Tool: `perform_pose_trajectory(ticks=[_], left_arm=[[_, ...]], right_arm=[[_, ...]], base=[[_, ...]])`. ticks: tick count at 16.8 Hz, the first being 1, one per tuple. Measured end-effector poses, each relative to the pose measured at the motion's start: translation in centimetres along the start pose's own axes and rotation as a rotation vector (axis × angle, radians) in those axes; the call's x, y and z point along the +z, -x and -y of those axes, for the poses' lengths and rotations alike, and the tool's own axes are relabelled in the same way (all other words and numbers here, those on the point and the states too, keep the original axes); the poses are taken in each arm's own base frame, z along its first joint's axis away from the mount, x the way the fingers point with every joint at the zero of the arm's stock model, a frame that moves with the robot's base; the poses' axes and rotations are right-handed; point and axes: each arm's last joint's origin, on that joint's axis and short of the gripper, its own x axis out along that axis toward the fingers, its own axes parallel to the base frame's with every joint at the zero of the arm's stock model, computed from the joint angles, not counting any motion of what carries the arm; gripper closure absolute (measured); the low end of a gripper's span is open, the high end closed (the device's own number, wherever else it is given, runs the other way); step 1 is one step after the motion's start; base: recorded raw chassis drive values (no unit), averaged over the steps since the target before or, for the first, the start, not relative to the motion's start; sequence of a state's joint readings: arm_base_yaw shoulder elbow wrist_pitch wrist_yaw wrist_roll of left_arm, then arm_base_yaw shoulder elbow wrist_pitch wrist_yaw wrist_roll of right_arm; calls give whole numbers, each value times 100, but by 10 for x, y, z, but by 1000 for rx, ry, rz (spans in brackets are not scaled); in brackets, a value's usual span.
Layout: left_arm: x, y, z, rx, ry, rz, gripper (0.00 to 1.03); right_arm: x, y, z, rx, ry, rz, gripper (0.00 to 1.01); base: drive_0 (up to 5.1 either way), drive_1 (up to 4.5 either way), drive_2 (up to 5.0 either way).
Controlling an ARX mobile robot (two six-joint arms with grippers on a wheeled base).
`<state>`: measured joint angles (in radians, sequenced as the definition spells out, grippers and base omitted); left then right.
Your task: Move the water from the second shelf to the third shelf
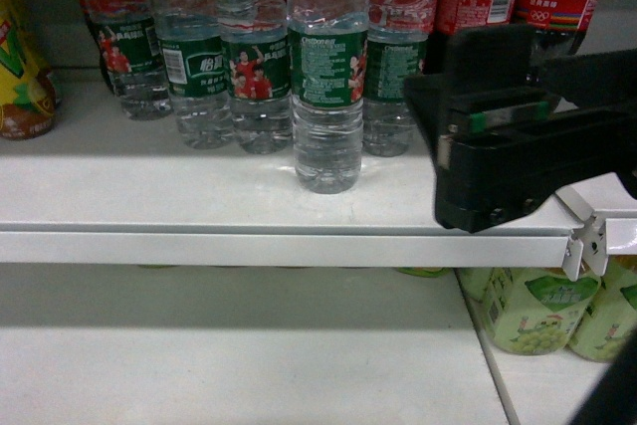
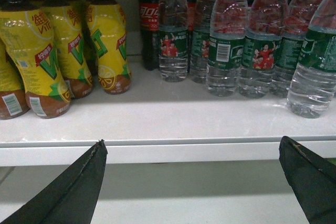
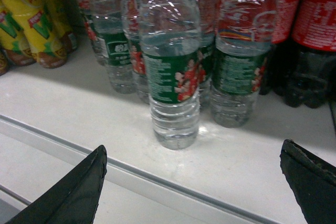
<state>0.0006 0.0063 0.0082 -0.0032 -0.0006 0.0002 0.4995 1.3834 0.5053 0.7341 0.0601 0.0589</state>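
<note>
Apparently both tools gape – right tool [image 3: 191, 182] facing the front water [image 3: 172, 77]

The right gripper [image 1: 498, 161] is a big black block held up on the right side of the head view, with its arm reaching in from the right edge. Its two fingers [image 3: 73, 192] are spread wide apart and hold nothing. The left gripper [image 2: 194, 182] also has its two dark fingers [image 2: 79, 187] spread wide, with nothing between them.
</note>
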Motion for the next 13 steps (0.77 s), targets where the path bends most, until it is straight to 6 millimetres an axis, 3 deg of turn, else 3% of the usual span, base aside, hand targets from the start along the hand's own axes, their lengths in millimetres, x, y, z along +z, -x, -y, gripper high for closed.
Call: perform_pose_trajectory(ticks=[4,13], left_arm=[[0,0,0,0,0,0,5],[0,0,0,0,0,0,5]], right_arm=[[-6,-25,-23,64,10,-37,3],[13,-81,-43,55,-57,-26,3]], base=[[0,0,0],[0,0,0]])
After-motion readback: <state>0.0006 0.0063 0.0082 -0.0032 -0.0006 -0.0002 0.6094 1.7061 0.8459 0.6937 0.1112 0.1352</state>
